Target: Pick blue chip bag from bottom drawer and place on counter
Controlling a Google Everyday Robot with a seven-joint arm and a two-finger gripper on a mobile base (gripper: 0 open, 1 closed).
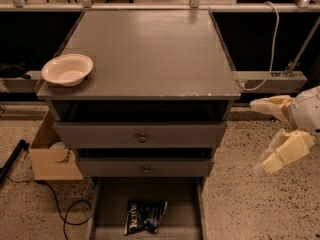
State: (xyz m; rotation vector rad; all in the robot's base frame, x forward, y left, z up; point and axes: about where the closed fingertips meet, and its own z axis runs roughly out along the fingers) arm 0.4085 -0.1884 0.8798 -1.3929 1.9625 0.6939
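Note:
The blue chip bag [144,216] lies flat in the open bottom drawer [186,204], near its front and about midway across. The counter [150,54] is the grey top of the cabinet above it. My gripper [265,135] hangs at the right edge of the view, beside the cabinet at the height of the two knobbed drawers. Its two pale fingers [284,153] are spread wide apart and hold nothing. It is well to the right of and above the bag.
A white bowl [67,69] sits on the counter's front left corner. Two knobbed drawers [142,137] stand slightly pulled out above the bottom one. A cardboard box [50,154] and a black cable [60,204] lie on the floor to the left. A white cable [272,44] hangs at the right.

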